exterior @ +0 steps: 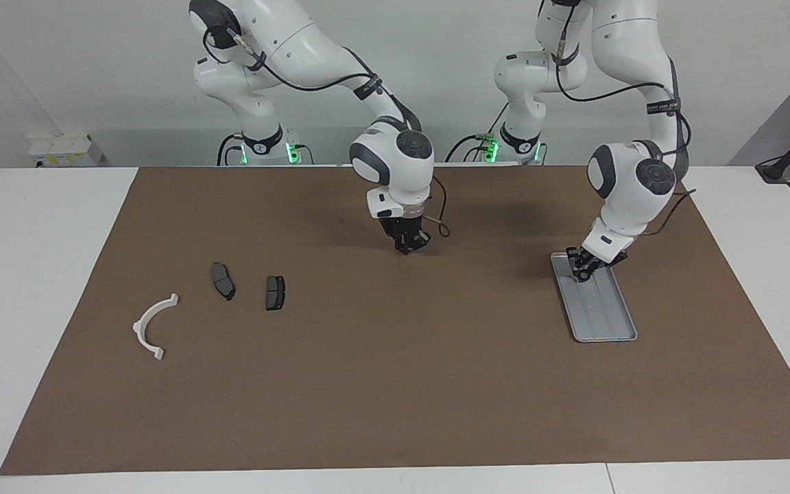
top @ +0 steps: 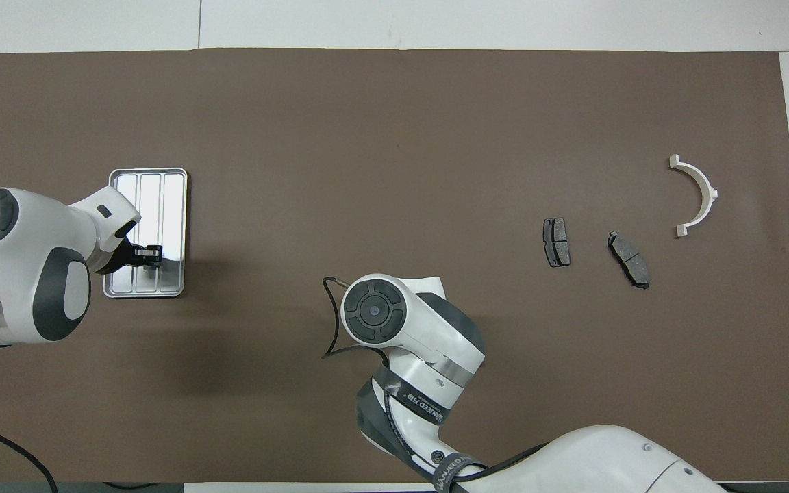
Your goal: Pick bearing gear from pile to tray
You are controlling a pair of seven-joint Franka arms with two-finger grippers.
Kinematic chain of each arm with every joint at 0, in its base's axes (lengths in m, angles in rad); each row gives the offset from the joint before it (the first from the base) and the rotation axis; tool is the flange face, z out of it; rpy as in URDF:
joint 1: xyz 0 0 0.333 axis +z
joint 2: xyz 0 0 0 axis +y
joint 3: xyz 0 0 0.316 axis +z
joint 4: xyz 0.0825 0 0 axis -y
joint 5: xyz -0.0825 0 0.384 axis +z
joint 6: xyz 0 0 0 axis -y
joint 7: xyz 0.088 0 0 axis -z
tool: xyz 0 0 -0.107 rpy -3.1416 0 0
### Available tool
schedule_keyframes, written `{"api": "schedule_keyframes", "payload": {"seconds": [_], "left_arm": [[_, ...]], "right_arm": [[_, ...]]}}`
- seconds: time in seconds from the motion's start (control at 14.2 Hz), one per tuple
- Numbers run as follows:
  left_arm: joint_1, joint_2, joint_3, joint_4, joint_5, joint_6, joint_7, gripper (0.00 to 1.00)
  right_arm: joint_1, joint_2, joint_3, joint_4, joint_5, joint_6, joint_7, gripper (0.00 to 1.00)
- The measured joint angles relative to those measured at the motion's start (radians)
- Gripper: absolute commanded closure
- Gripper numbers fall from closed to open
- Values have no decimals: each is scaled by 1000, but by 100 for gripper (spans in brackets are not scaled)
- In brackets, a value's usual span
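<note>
**Left gripper down at the tray, right gripper low over mid-mat**

Left gripper is at the tray, over the end nearest the robots. Tips look at or just above the tray floor; can't confirm contact. In the overhead view it sits around 6 o'clock from the tray's centre. Fingers look close together, but I can't tell whether they pinch anything; no small part is visible between them.

Tray lies flat on the brown mat toward the left arm's end of the table, long axis running roughly 12 to 6 in the overhead view. The visible part of its ribbed floor is bare.

Right gripper hangs low over bare mat near the table's middle. The arm's wrist hides it in the overhead view. Can't tell whether it's open or closed.

The pile sits toward the right arm's end:
- white half-ring arc, outermost
- two dark brake pads: one beside the arc, the other toward the mat's centre
- in the overhead view the pads sit at roughly 8 o'clock from the arc

Neither gripper is near them.
</note>
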Motion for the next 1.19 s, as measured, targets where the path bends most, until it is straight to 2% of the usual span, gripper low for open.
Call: {"api": "schedule_keyframes", "payload": {"seconds": [0.28,0.35,0.42,0.49,0.63,0.77,0.91,0.98,1.05,1.19], "left_arm": [[0,15,0,-2,0,16,1,100],[0,17,0,-3,0,21,1,100],[0,17,0,-3,0,22,1,100],[0,17,0,-3,0,22,1,100],[0,17,0,-3,0,23,3,98],[0,17,0,-3,0,23,24,63],[0,17,1,-3,0,24,55,39],[0,17,1,-2,0,26,68,22],[0,17,1,1,0,27,74,0],[0,17,1,12,0,29,76,0]], "right_arm": [[0,0,0,0,0,0,0,100],[0,0,0,0,0,1,1,91],[0,0,0,0,0,0,3,35],[0,0,0,0,0,1,9,0],[0,2,-3,4,0,1,19,0],[-4,3,-7,25,0,-3,24,0],[-15,3,-8,69,0,-37,24,0],[-21,3,-8,96,0,-62,24,0],[-31,1,-8,124,0,-83,24,0],[-61,-6,-8,174,0,-112,7,0]]}}
